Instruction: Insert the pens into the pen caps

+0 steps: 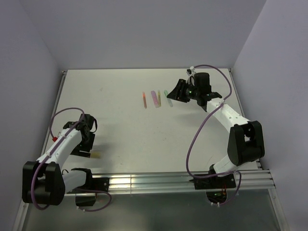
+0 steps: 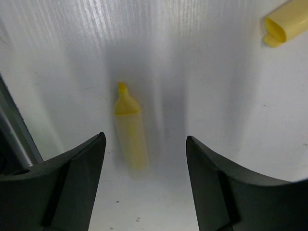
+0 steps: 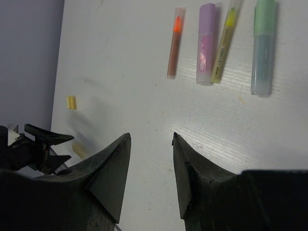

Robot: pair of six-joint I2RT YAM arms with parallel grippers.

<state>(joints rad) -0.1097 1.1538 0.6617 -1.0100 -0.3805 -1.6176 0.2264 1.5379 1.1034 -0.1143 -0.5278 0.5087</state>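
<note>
An uncapped yellow pen (image 2: 130, 127) lies on the white table, tip pointing away, just ahead of my open, empty left gripper (image 2: 146, 139), nearer its left finger. Its yellow cap (image 2: 286, 24) lies apart at the upper right. In the top view a pale yellow piece (image 1: 96, 154) shows beside the left gripper (image 1: 88, 149). Orange (image 3: 174, 43), purple (image 3: 207, 43), olive-yellow (image 3: 225, 41) and green (image 3: 263, 45) pens lie side by side. My right gripper (image 3: 151, 137) is open and empty, held above the table just right of that row (image 1: 156, 98).
The table's metal rail (image 1: 183, 180) runs along the near edge. Grey-lilac walls close in the left, back and right sides. The left arm's purple cable (image 1: 62, 113) loops over the table. In the right wrist view the yellow cap (image 3: 71, 102) lies near the left gripper.
</note>
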